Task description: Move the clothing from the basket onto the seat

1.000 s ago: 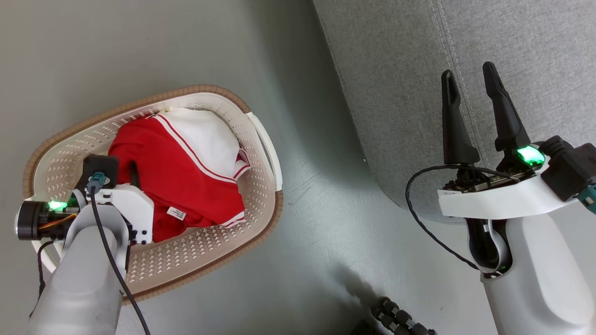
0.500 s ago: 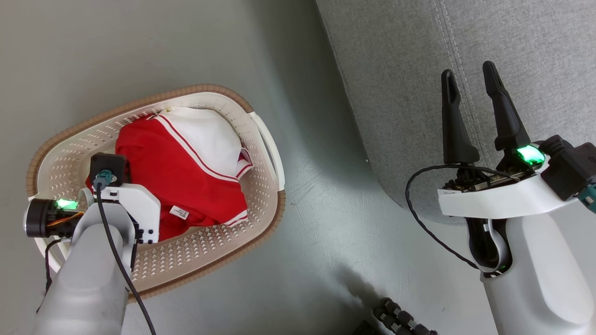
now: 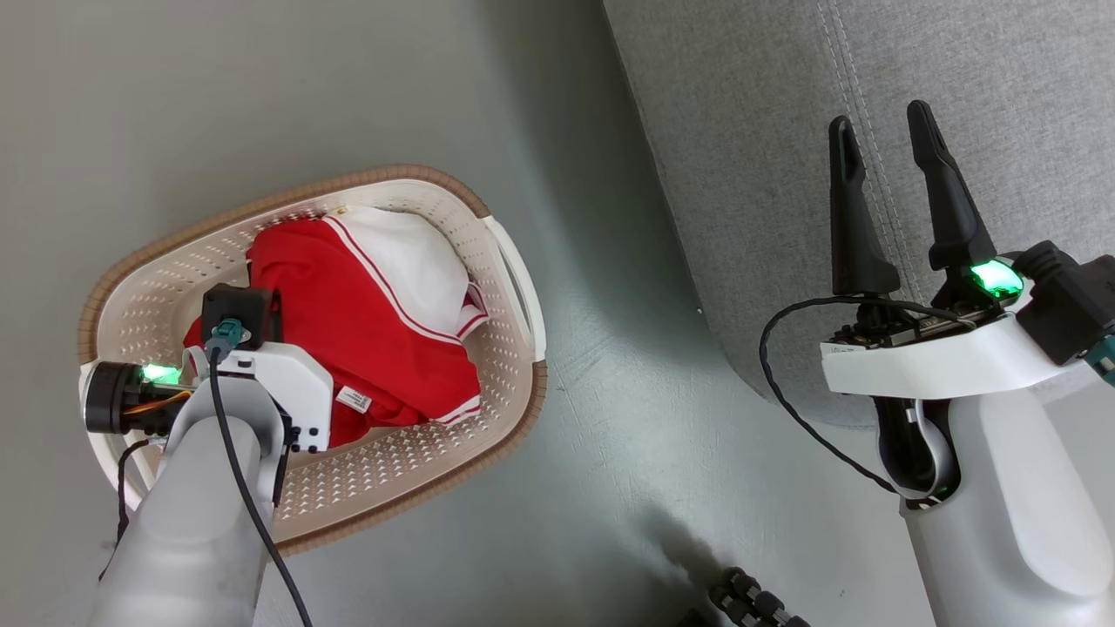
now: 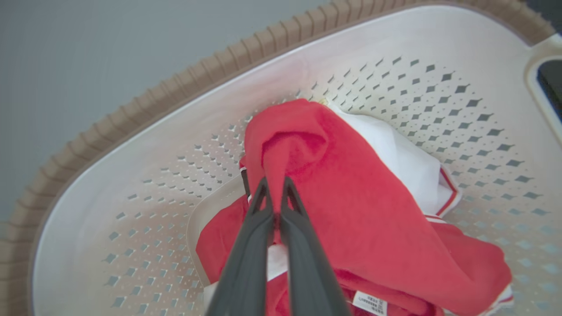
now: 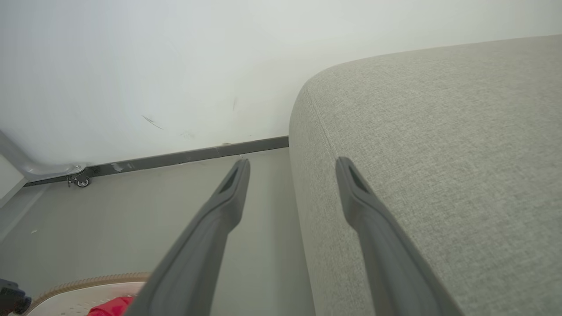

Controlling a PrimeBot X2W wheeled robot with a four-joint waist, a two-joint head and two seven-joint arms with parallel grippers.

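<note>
The clothing (image 3: 383, 322) is a red garment with a white panel and white stripe trim, lying in the cream basket (image 3: 409, 453) with its brown rim on the floor. In the left wrist view my left gripper (image 4: 274, 184) is shut on a raised fold of the red clothing (image 4: 351, 197), inside the basket (image 4: 131, 175). A white label shows on the fabric near the wrist. My right gripper (image 3: 880, 122) stands open and holds nothing, over the edge of the grey seat (image 3: 749, 174). The right wrist view shows that gripper (image 5: 293, 164) at the corner of the seat (image 5: 439, 131).
Grey floor lies between basket and seat. A dark ribbed object (image 3: 749, 601) sits at the bottom edge of the head view. Beyond the seat a white wall meets a dark baseboard (image 5: 175, 156), with a small caster (image 5: 81, 181) at its left.
My left gripper has shut on the red fabric and drawn a fold up on the garment's left side. The head view has shifted a little. The right arm has held still.
</note>
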